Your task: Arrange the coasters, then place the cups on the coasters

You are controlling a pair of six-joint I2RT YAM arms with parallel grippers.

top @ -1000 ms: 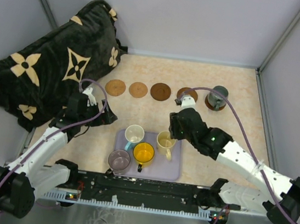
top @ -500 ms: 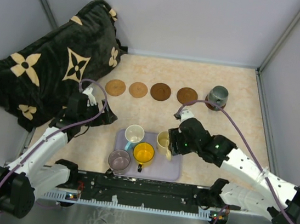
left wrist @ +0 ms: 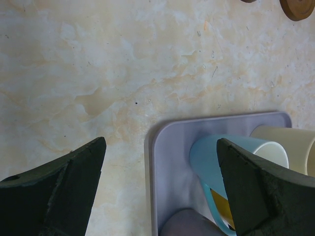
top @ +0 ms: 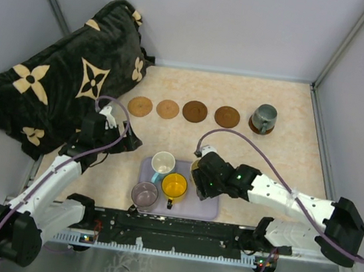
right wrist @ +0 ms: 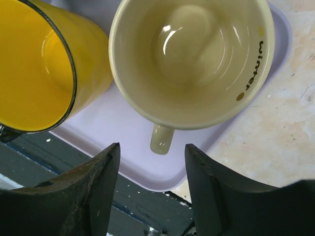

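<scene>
**Top view.** Four bare coasters (top: 194, 111) lie in a row across the far part of the table (top: 279, 162), apart from each other. A fifth sits at the right end of the row under the dark mug (top: 264, 116), which stands upright on it. The tray (top: 207, 208) is at the near edge. On it are the white mug (top: 163, 163), yellow mug (top: 175, 186) and purple mug (top: 144, 193), packed close. The right gripper (top: 202, 179) hangs over the tray's right part and hides most of the cream mug (top: 196, 165). The left gripper (top: 127, 142) is just left of the tray, beside the blanket (top: 69, 74).

**Left wrist.** Jaws spread wide, nothing between them but table and the tray's corner. The white mug, blue outside, and the cream mug stand side by side on the tray. A coaster edge shows at top right.

**Right wrist.** Looking straight down into the cream mug, upright on the tray and empty. Its handle points toward the gripper and lies in the gap between the two fingertips (right wrist: 110, 162). Jaws parted, not clamping it; contact not evident. The yellow mug is just to the left, close to the cream mug's rim.
</scene>
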